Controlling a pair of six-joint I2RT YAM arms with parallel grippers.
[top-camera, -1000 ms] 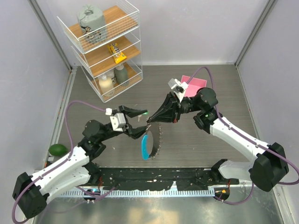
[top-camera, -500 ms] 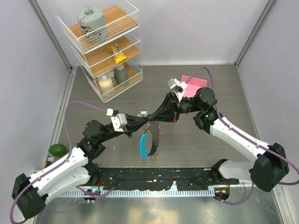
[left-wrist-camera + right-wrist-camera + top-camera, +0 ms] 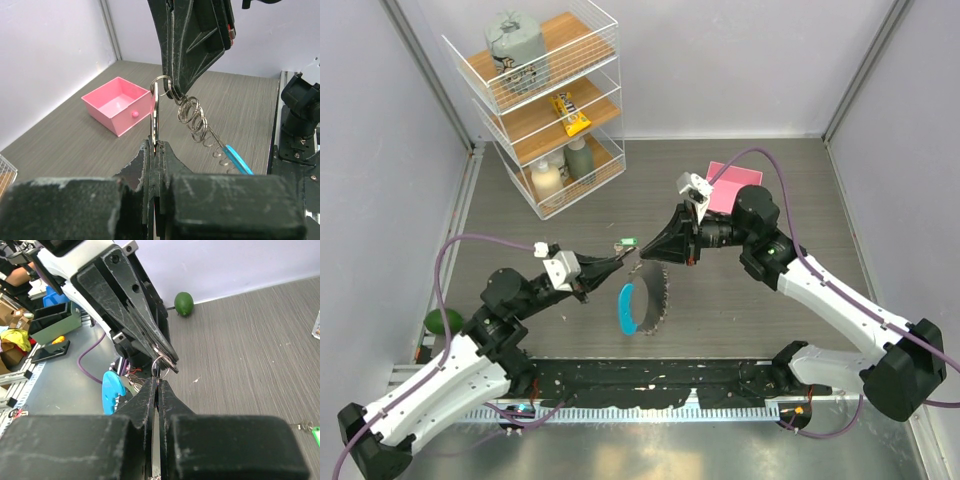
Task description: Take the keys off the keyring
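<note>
The keyring (image 3: 629, 308), a thin loop with a bright blue band, hangs in mid-air between both arms, with a jagged fringe of small silver rings (image 3: 658, 292) along its right side. My right gripper (image 3: 641, 256) is shut on the top of the keyring. In the right wrist view, a small split ring (image 3: 161, 362) stands just above the right gripper (image 3: 157, 381). My left gripper (image 3: 618, 259) is shut on one silver key (image 3: 155, 112), which hangs edge-on from that ring. In the left wrist view, several small rings (image 3: 192, 114) trail down to the blue band (image 3: 237, 160).
A pink box (image 3: 733, 184) sits at the back right, also seen open-topped in the left wrist view (image 3: 118, 104). A wire shelf (image 3: 545, 100) with bottles stands back left. A green fruit (image 3: 442, 321) lies at the left edge. A green-tagged key (image 3: 628, 242) lies on the table.
My left gripper went from open to shut on one key, and the left arm has drawn back to the left. The right gripper kept its hold on the keyring.
</note>
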